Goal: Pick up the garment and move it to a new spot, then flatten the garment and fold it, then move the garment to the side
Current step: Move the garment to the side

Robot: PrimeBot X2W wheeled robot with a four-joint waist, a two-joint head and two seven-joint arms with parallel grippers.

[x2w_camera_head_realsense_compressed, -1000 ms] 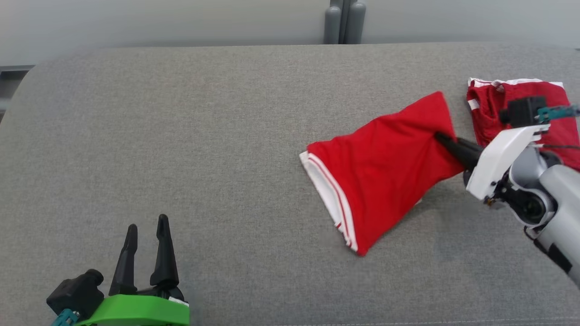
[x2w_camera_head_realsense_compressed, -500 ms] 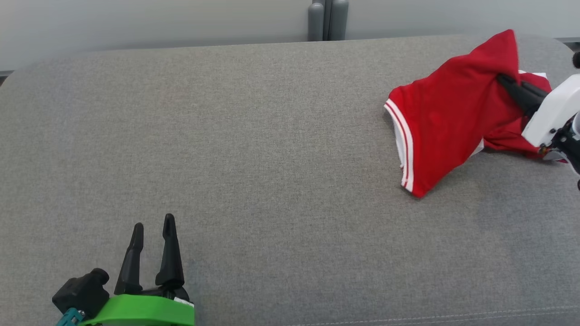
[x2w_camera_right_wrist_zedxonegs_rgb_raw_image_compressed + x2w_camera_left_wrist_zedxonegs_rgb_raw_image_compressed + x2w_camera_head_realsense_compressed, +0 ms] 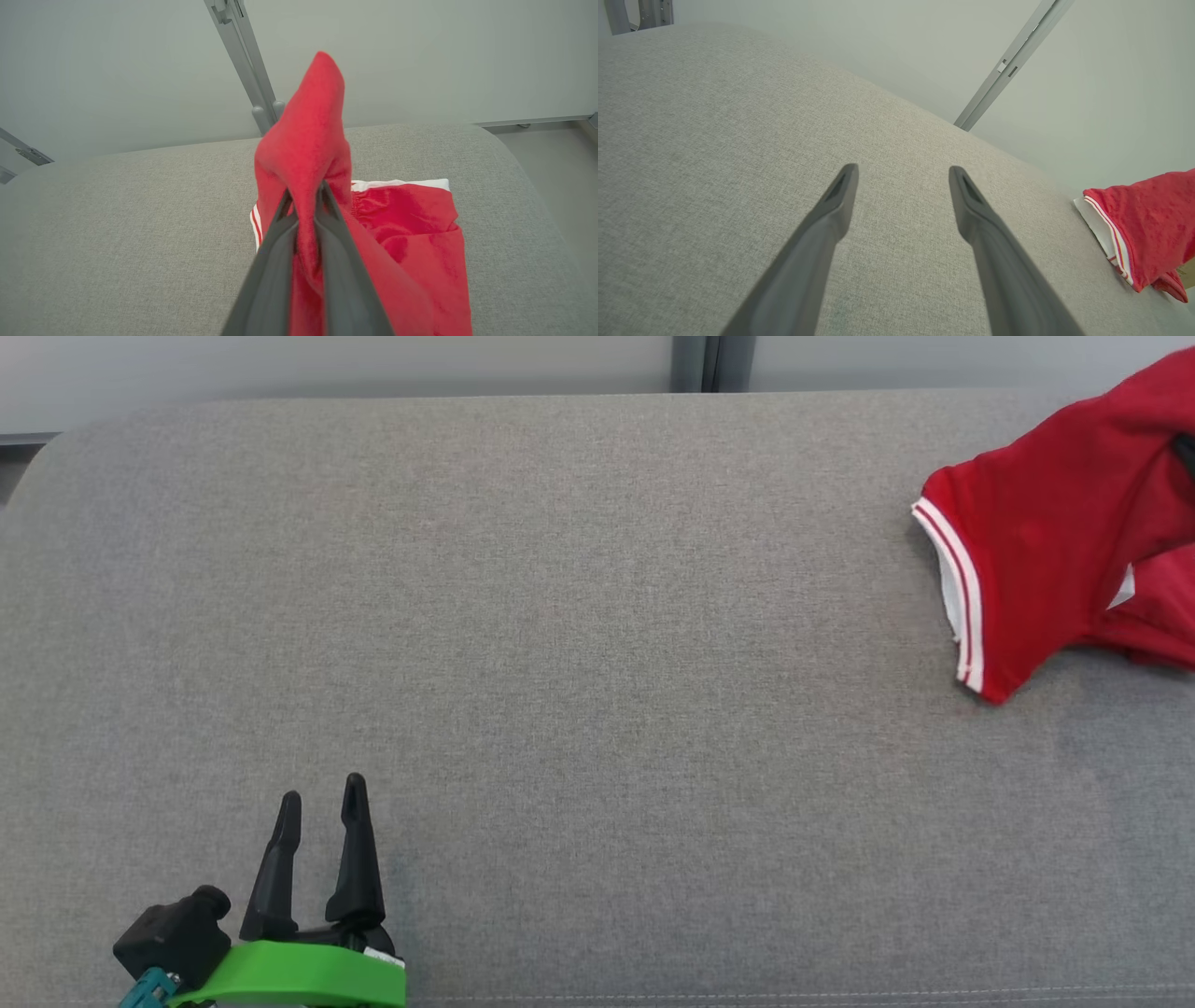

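The garment [image 3: 1036, 551] is red with white-striped hems and hangs lifted at the far right of the grey cushion [image 3: 560, 616]. In the right wrist view my right gripper [image 3: 306, 196] is shut on a pinched fold of the garment [image 3: 308, 140], which stands up between the fingers. The garment's striped hem [image 3: 1106, 228] also appears at the right of the left wrist view. My left gripper [image 3: 322, 798] rests open at the lower left, far from the garment, with nothing between its fingers [image 3: 840, 196].
A second red piece with a white waistband [image 3: 411, 219] lies flat on the cushion right under the held garment. The cushion's rounded right end [image 3: 523, 154] is close by. A grey post [image 3: 705, 359] stands against the wall behind.
My right gripper has carried the garment rightward and up, over the second red piece, and its arm has left the head view. The head camera shifted. The left gripper stayed put.
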